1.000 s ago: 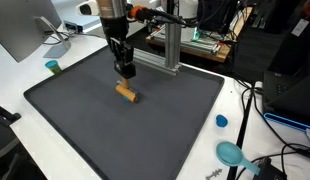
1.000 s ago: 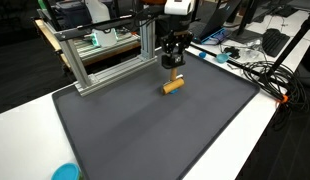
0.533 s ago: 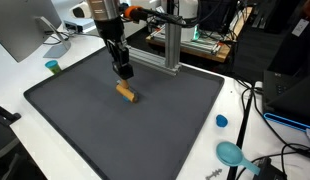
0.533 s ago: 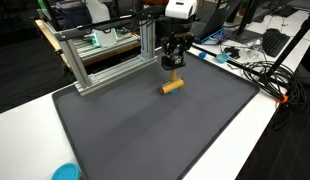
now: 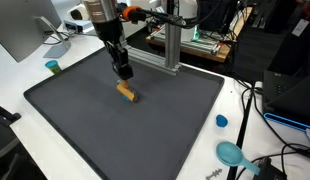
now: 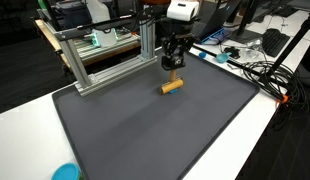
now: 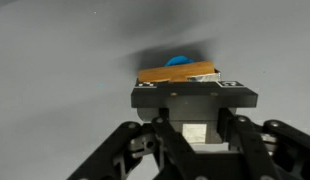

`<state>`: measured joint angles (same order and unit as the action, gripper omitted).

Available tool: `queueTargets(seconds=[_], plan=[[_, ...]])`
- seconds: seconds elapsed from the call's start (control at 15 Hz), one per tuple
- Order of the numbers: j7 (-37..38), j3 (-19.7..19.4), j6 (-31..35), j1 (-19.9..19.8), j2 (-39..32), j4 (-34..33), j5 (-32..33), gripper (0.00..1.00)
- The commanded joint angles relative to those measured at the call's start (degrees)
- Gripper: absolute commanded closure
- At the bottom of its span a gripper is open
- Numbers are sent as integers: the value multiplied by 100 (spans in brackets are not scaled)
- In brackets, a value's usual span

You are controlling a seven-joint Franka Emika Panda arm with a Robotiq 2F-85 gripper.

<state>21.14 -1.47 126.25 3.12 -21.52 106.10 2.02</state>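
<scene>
Over the dark mat (image 5: 65,110), my gripper (image 5: 124,74) hovers laden; I cannot tell how wide its jaws stand. Between its jaws, the wooden block (image 5: 127,93) is held. I judge the grasp already made.

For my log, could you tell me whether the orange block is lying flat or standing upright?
Lying flat: in an exterior view the orange block is level above the dark mat, held by the gripper.

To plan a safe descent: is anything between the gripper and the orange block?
Nothing visible does. The gripper holds the orange block, with nothing between them. The block is level above the dark mat.
</scene>
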Motion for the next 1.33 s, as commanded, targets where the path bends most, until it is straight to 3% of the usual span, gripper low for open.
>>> queueTargets(seconds=[0.0, 0.67, 0.73, 0.8, 0.93, 1.0, 1.27], plan=[[22, -83, -266, 14, -438, 162, 16, 78], [-158, -35, -313, -24, -383, 213, -62, 78], [-43, -41, -70, 32, -10, -16, -20, 78], [-45, -41, -41, 32, -2, -27, -19, 53], [-44, -41, -41, 35, -6, -30, -18, 53], [-44, -41, -41, 35, -5, -31, -18, 78], [-175, 8, -270, -12, -56, -8, -144, 78]])
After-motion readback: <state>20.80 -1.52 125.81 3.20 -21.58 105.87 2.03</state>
